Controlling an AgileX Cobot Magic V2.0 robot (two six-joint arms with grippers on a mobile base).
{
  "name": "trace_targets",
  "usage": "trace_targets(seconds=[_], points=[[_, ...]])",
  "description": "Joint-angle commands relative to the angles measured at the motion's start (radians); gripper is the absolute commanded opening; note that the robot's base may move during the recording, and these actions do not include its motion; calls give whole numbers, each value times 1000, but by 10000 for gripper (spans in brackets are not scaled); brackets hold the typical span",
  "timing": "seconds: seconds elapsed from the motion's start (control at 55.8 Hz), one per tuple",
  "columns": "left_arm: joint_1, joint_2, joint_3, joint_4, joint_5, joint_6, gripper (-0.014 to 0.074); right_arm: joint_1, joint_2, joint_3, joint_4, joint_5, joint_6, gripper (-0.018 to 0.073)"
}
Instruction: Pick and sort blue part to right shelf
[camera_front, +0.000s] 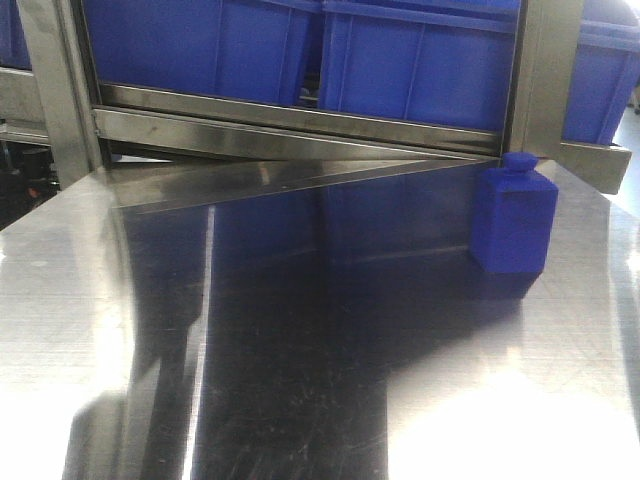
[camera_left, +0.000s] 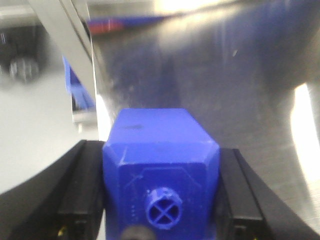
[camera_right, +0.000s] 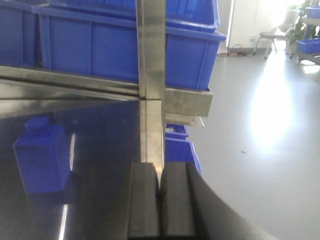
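Observation:
My left gripper (camera_left: 161, 165) is shut on the blue part (camera_left: 155, 130), a boxy matte-blue block with sloped shoulders. Its small round nub (camera_left: 164, 208) faces the camera, and black fingers (camera_left: 82, 185) press both its sides above the steel table (camera_left: 235, 100). A second blue bottle-shaped block with a bigger cap (camera_front: 515, 215) stands upright on the table at the right, near the shelf post. It also shows in the right wrist view (camera_right: 40, 155). My right gripper (camera_right: 160, 172) is shut and empty, low over the table's right edge. Neither gripper shows in the front view.
A steel shelf frame (camera_front: 300, 130) runs along the table's back, with blue bins (camera_front: 410, 60) on it. A steel post (camera_right: 151, 60) stands straight ahead of my right gripper. More blue bins (camera_right: 180, 145) sit lower, past the table's right edge, over open floor.

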Motion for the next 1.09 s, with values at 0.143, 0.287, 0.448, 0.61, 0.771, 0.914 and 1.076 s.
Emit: trace_targets(seconds=[0.143, 0.287, 0.448, 0.61, 0.771, 0.914, 1.076], points=[[-4, -330, 272, 10, -326, 3, 332, -2, -17, -121, 3, -61, -8, 32], [-4, -474, 399, 10, -392, 3, 332, -2, 23, -294, 3, 125, -8, 32], [-4, -564, 474, 10, -403, 3, 332, -2, 173, -520, 22, 347, -8, 32], [-4, -585, 484, 10, -407, 3, 332, 76, 369, -770, 134, 541, -40, 104], [-4, -585, 484, 10, -422, 3, 332, 206, 587, -945, 208, 677, -92, 375], [-4, -585, 484, 10, -422, 3, 332, 270, 720, -975, 208, 608, -96, 489], [-4, -585, 484, 10, -422, 3, 332, 273, 872, -1013, 227, 655, -62, 538]])
